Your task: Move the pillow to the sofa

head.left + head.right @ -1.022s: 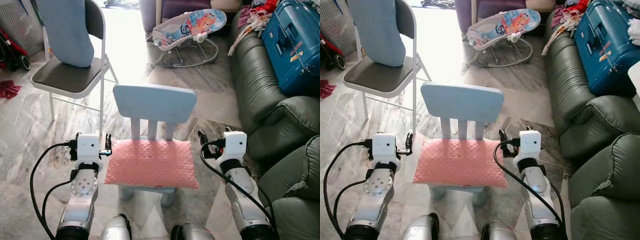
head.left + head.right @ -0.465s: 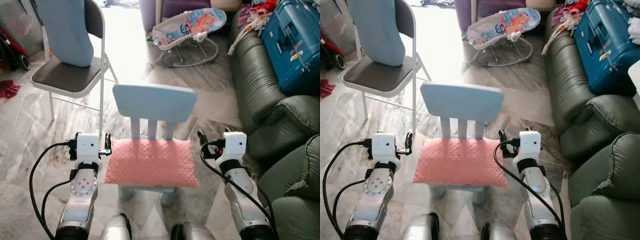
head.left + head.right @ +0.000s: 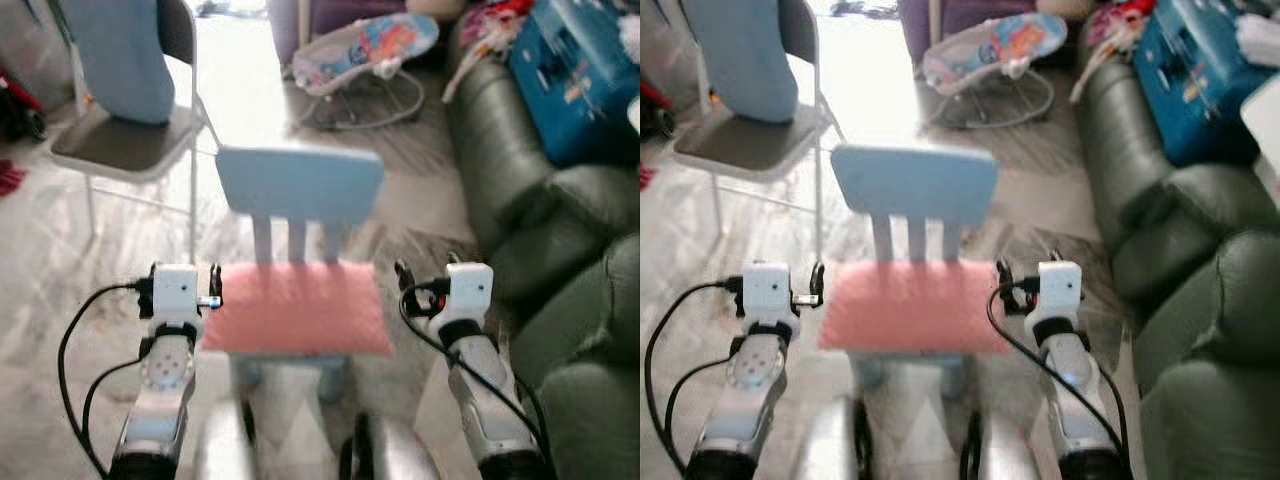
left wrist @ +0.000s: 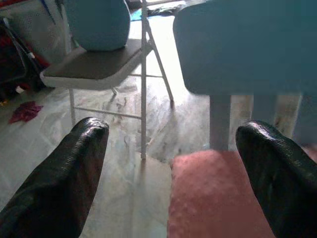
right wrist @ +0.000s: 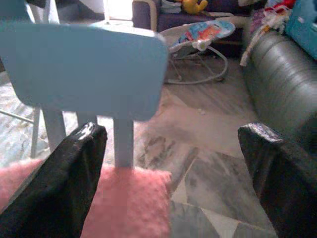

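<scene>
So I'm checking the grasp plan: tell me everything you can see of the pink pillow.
The pink pillow is rectangular, soft and nubbly-textured, lying flat on the seat of the small light-blue chair, its front edge overhanging slightly. The left tool and right tool flank its ends, fingers open, neither gripping it.

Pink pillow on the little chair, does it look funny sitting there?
A bit. The pink pillow is wider than the small blue chair's seat, so its ends hang over both sides. Nothing looks spilled or broken.
</scene>
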Controlling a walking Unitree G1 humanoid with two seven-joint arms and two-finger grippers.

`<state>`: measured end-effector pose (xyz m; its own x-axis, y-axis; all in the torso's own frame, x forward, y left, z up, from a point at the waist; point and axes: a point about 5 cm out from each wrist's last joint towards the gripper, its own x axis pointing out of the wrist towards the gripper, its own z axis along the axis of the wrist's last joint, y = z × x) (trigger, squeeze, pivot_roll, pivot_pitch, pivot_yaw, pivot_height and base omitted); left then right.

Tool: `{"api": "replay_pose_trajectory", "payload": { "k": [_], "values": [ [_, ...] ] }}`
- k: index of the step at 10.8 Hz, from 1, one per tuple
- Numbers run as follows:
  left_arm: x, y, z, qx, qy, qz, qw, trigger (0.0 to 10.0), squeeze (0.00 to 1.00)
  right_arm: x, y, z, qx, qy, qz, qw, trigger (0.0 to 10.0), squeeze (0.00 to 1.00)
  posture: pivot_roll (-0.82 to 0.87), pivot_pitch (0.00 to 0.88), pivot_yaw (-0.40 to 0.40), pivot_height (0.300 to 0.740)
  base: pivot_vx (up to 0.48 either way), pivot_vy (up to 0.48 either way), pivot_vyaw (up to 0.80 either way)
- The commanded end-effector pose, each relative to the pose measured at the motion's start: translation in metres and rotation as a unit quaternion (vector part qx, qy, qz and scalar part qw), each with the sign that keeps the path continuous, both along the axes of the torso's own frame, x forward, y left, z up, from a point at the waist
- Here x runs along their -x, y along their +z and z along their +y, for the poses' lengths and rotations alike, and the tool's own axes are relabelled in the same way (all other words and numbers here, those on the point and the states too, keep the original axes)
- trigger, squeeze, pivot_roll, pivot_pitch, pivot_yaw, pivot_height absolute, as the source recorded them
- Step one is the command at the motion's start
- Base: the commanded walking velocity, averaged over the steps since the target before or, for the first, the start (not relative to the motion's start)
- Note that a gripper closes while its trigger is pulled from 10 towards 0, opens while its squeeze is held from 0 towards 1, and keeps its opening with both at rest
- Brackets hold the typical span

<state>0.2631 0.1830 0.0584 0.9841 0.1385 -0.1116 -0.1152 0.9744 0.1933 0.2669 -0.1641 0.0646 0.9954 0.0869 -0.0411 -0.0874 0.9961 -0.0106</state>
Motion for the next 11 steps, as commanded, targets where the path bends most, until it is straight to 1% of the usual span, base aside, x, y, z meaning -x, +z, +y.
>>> {"api": "replay_pose_trajectory", "payload": {
  "k": [1,2,4,7,11],
  "values": [
    [0.001,0.001,0.003,-0.006,0.004,0.003,1.0,10.0,0.0,0.001,-0.003,-0.002,-0.003,-0.003,0.007,1.0,10.0,0.0,0.0,0.146,-0.039,0.593,0.0,0.0,0.0],
    [-0.002,0.005,0.003,-0.006,0.006,-0.005,1.0,10.0,0.0,0.001,-0.004,-0.003,-0.002,-0.003,0.009,1.0,10.0,0.0,0.0,0.142,-0.04,0.593,0.0,0.0,0.0],
    [-0.003,0.008,0.005,-0.018,0.024,-0.012,0.999,10.0,0.0,-0.001,-0.004,-0.003,-0.003,-0.001,0.009,1.0,10.0,0.0,0.0,0.139,-0.041,0.593,0.0,0.0,0.0],
    [-0.003,0.008,0.009,-0.029,0.04,-0.011,0.999,10.0,0.0,0.001,-0.006,-0.002,-0.005,0.003,0.012,1.0,10.0,0.0,0.01,0.143,-0.042,0.593,0.0,0.0,0.0],
    [-0.002,0.009,0.019,-0.055,0.061,-0.009,0.997,10.0,0.0,-0.001,-0.006,0.002,-0.01,0.018,0.011,1.0,10.0,0.0,0.02,0.147,-0.04,0.593,0.0,0.0,0.0]
  ]
}}
